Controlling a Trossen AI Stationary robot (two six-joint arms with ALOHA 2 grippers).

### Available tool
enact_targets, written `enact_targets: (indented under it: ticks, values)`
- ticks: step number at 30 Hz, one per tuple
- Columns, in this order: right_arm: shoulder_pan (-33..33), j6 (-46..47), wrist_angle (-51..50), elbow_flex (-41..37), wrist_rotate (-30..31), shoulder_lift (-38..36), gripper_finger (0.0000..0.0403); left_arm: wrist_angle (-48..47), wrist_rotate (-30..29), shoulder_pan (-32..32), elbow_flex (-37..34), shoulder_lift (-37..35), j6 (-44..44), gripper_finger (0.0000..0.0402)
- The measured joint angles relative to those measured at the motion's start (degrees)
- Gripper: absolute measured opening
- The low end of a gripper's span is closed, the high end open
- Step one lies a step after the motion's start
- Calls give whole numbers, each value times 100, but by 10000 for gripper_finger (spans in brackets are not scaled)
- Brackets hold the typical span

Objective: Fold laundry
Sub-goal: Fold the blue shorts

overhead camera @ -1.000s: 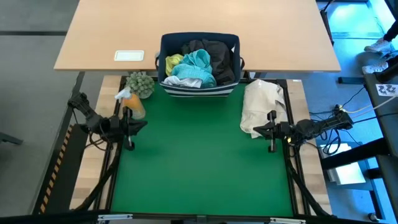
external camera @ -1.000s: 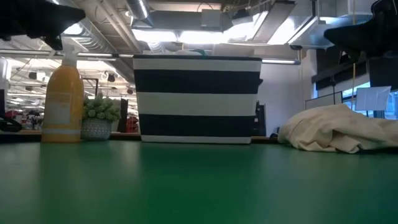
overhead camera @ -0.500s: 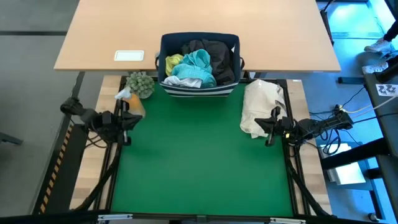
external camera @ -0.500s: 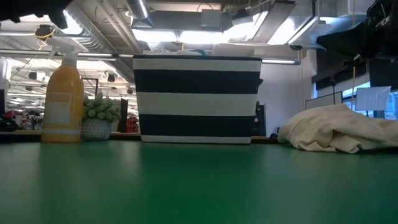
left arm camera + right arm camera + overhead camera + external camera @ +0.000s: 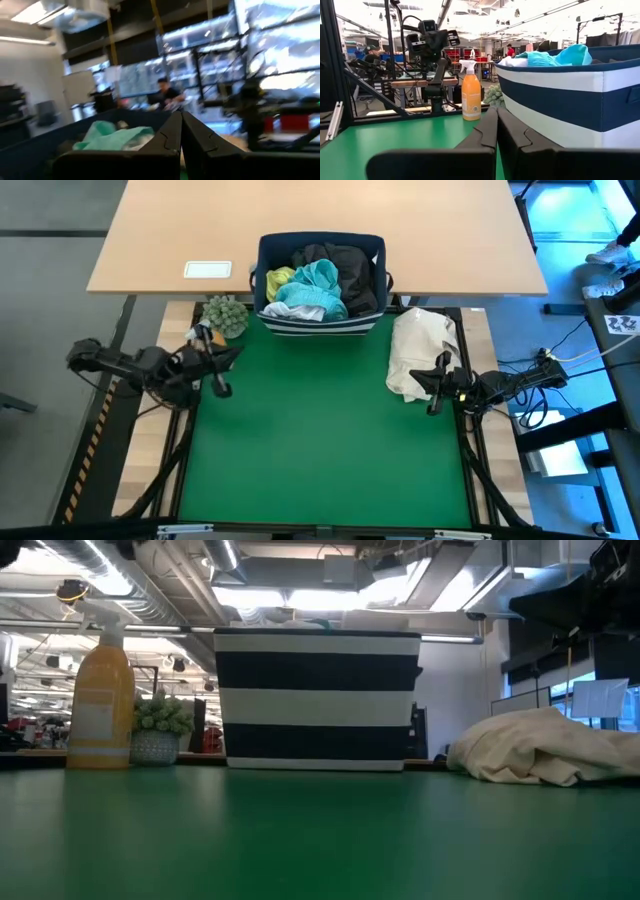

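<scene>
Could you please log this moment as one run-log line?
phase: not started | laundry: in bin | left gripper: shut, empty | right gripper: shut, empty

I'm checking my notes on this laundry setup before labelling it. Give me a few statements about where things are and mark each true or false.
1. The laundry lies piled in the navy bin. True.
2. The cream cloth bundle is inside the bin. False: it lies on the green mat, beside the right gripper.
3. Both grippers are shut and hold nothing. True; the left gripper hangs at the mat's left edge.
4. The orange spray bottle lies tipped over. False: it stands upright beside the small potted plant.
5. A turquoise garment is spread flat on the mat. False: it is in the bin.
</scene>
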Motion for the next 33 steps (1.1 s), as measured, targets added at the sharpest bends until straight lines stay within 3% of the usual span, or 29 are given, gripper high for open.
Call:
enact_targets:
  ticks: [8, 14, 25, 33]
  values:
    - [0, 30, 210, 0, 86, 0, 5, -745, 66, 1207, 1402, 1525, 69, 0]
    - [0, 31, 216, 0, 102, 0, 5, -795, 80, 2000, 2218, 2523, 980, 0]
    - [0, 54, 63, 0, 264, 0, 5, -692, 195, 2353, 2369, 3497, 1212, 1]
    - [0, 54, 57, 0, 280, 0, 5, -649, 86, 2467, 2670, 3809, 1756, 34]
